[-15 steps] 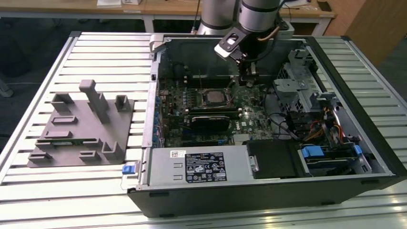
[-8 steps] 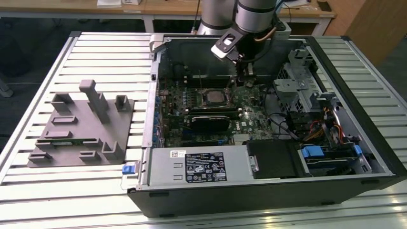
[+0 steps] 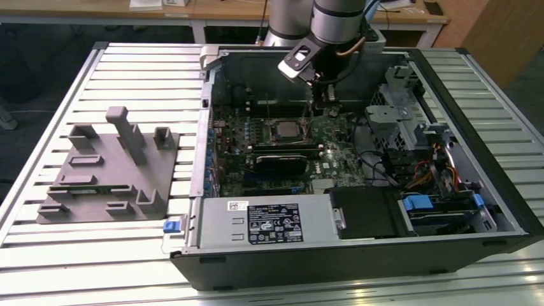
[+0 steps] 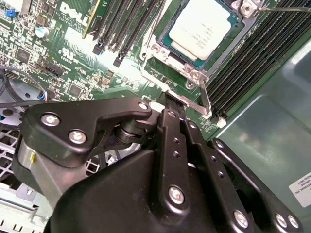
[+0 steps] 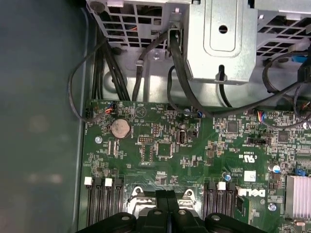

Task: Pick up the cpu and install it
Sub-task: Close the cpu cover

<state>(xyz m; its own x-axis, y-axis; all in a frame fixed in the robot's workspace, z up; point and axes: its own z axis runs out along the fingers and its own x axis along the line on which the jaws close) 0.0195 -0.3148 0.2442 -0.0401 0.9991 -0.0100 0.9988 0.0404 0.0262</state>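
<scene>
The cpu [image 3: 285, 131] [image 4: 201, 26], a small square chip with a silvery-white top, lies flat in the metal-rimmed socket [image 4: 194, 75] on the green motherboard [image 5: 194, 150] inside the open computer case. My gripper [image 3: 320, 107] [image 4: 171, 103] [image 5: 167, 195] hangs just beyond the socket, toward the exterior view's right and back. Its two black fingers [image 5: 162, 196] are pressed together with nothing between them. Their tip sits close above the socket's lever and rim, beside the cpu and not on it.
A grey plastic fixture [image 3: 102, 172] stands on the slatted table at the exterior view's left. Inside the case [image 3: 476, 159] are a long grey box with a white label [image 3: 264, 220], a metal drive cage [image 3: 399, 121] [image 5: 221, 43], black cables [image 5: 180, 63] and memory slots [image 4: 257, 53].
</scene>
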